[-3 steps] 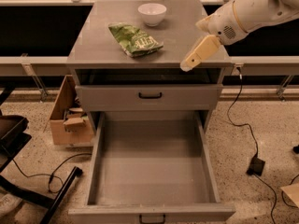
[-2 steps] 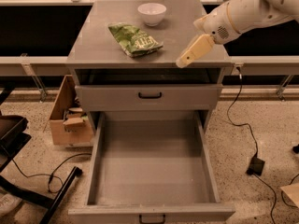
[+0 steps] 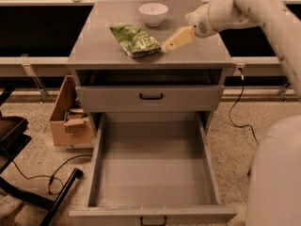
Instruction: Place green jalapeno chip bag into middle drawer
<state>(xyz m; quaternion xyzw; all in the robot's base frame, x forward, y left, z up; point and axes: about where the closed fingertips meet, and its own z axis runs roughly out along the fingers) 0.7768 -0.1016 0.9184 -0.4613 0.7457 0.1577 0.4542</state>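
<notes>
The green jalapeno chip bag (image 3: 135,40) lies crumpled on the grey cabinet top (image 3: 94,51), just in front of the white bowl (image 3: 153,13). My gripper (image 3: 173,40) hangs low over the top, just right of the bag, its tan tip close to the bag's right edge. My white arm reaches in from the upper right. The middle drawer (image 3: 96,166) is pulled out wide below, and its long grey bed is bare. Its small black handle (image 3: 153,219) shows at the bottom edge of the view.
Above the open drawer is a shorter grey drawer front with a black handle (image 3: 151,96), closed. A cardboard box (image 3: 70,121) stands on the floor at the left, beside a black chair base (image 3: 33,197). A cable (image 3: 240,112) runs at the right. My white body (image 3: 277,173) fills the lower right.
My gripper has moved left and lower, from the cabinet's right edge to right beside the bag. The bag, bowl and drawers have not moved.
</notes>
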